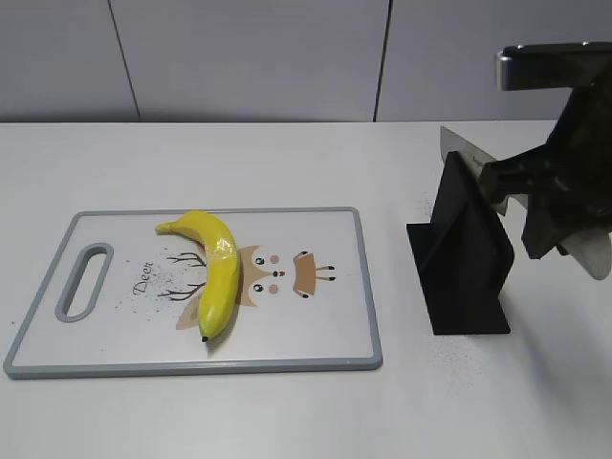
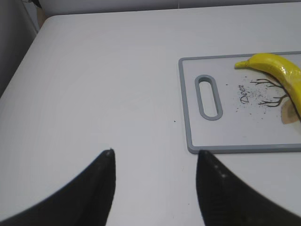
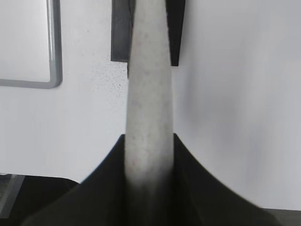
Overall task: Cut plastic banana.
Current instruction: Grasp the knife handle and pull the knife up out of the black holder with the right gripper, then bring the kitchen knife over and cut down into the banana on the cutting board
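Observation:
The plastic banana (image 1: 220, 273) is glossy yellow and curved and lies across the middle of the white cutting board (image 1: 287, 364). It also shows in the left wrist view (image 2: 280, 68), on the board (image 2: 184, 103). My right gripper (image 1: 535, 206) is shut on the pale grey handle of a knife (image 3: 148, 94), fingertips (image 3: 149, 136) pressed on both sides. The blade (image 1: 464, 148) sits in the black knife stand (image 1: 469, 268), right of the board. My left gripper (image 2: 156, 151) is open and empty over bare table, left of the board's handle slot.
The board has a grey rim, a handle slot (image 1: 84, 280) at its left end and a deer print. Its corner shows in the right wrist view (image 3: 54, 70), with the stand (image 3: 120, 33) beyond the handle. The white table's edge meets a grey wall at the back.

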You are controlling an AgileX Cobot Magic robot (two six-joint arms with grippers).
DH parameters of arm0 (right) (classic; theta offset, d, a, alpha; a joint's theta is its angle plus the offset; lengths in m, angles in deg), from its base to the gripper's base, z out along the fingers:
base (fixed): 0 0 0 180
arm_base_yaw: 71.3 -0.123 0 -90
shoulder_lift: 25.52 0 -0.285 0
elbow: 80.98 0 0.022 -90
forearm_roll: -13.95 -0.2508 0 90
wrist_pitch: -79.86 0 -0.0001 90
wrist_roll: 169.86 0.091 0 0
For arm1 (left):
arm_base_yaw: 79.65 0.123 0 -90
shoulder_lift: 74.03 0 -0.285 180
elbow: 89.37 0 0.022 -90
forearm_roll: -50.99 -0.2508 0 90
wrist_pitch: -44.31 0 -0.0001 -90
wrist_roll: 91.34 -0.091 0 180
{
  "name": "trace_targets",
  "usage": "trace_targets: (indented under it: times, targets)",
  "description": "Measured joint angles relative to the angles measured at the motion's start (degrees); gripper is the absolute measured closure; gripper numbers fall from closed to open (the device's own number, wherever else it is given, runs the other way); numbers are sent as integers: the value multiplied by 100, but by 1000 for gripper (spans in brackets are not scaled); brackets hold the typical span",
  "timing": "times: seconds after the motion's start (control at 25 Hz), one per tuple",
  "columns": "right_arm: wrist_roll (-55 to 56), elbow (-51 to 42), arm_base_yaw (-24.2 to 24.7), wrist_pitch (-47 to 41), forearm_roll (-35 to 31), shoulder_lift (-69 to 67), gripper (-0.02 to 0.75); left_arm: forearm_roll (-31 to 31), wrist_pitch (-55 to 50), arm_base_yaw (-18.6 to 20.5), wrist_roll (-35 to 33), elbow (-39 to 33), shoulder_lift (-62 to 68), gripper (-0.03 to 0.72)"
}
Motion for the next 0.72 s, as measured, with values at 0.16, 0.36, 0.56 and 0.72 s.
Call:
trace_targets:
  times: [0.16,0.36,0.56,0.72]
  targets:
    - [27,32,0,0,69,367,575,0,0,0,0,0,0,158]
    - [39,224,0,-11,92,726,575,0,0,0,0,0,0,158]
    - [45,529,0,-23,355,838,575,0,105,0,0,53,0,158]
    - [-793,862,0,-26,191,838,575,0,234,0,0,365,235,158]
